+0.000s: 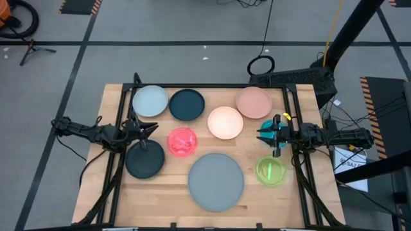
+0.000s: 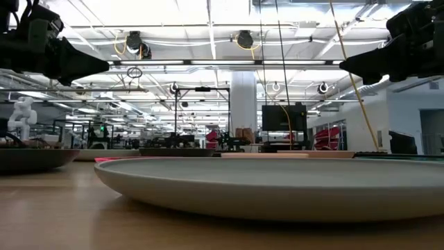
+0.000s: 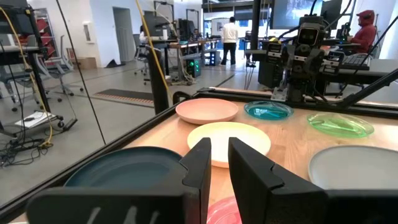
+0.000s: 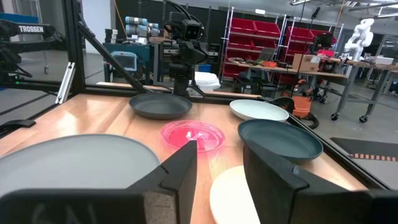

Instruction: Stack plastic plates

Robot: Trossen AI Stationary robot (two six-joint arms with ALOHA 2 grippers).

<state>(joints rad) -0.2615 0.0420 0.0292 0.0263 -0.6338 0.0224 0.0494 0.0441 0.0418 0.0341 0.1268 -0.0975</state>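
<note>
9 plastic plates spread over the wooden table (image 1: 115, 199), none stacked. Along the far edge, from left to right: pale blue plate (image 1: 149, 101), dark teal plate (image 1: 187, 104), pink plate (image 1: 253, 101). Just nearer than the gap between dark teal and pink, the cream plate (image 1: 225, 122). Right of the cream one and just off the pink plate's near edge, the small teal plate (image 1: 272, 128), partly covered from above by the right gripper. In the middle row on the left, translucent magenta plate (image 1: 182, 141); near and left of it, black plate (image 1: 144, 160). Large grey plate (image 1: 216, 181) at the near middle, filling the foreground of the low view (image 2: 277, 182). Green plate (image 1: 270, 171) to its right, near the table's right edge.

Left gripper (image 1: 151, 126) at the left side, raised over the wood between the pale blue, magenta and black plates, pointing right. Fingers (image 3: 202, 163) parted by a narrow gap, nothing between them.

Right gripper (image 1: 262, 133) at the right side, hanging over the small teal plate, pointing left. Fingers (image 4: 180, 167) spread moderately wide, nothing held; cream plate (image 4: 233, 198) visible through the gap.

Beyond the table, 2 people (image 3: 231, 38) in the room, 1 standing far off, 1 seated at far right.
</note>
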